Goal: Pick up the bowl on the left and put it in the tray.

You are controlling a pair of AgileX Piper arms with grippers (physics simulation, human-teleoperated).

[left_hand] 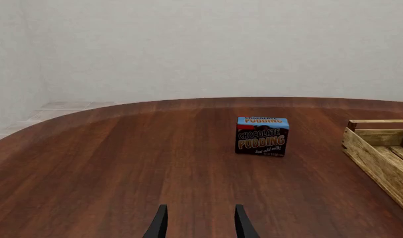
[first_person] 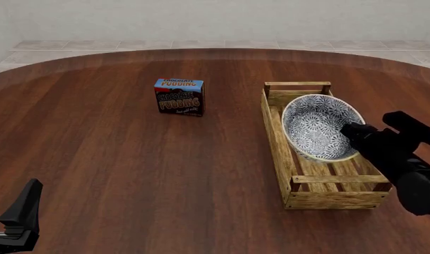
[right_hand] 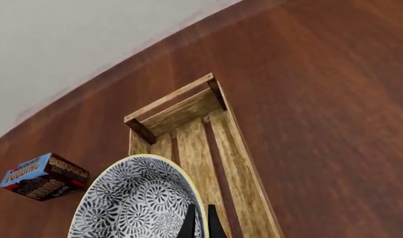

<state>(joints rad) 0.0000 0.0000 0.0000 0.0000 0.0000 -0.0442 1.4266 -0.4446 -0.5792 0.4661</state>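
Bowl point(first_person: 319, 125) tilted inside tray point(first_person: 277, 132), rim pinched by right gripper point(right_hand: 200, 222) fingers. Left gripper point(left_hand: 200, 224) fingers apart, empty, above surface point(first_person: 116, 159). Pudding box point(first_person: 179, 97) well left of tray.

One legible marking was recorded: the small box point(left_hand: 262, 136) bore "CHOCOLATE PUDDING" on its front face and "PUDDING" on its blue top. Finer print was unreadable.

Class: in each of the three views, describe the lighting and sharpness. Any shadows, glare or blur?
Front view: even, soft light, faint sheen on the table, only a weak shadow under the box. Left wrist view: all sharp, no glare. Right wrist view: tilted, bowl and tray crisp, no blur.
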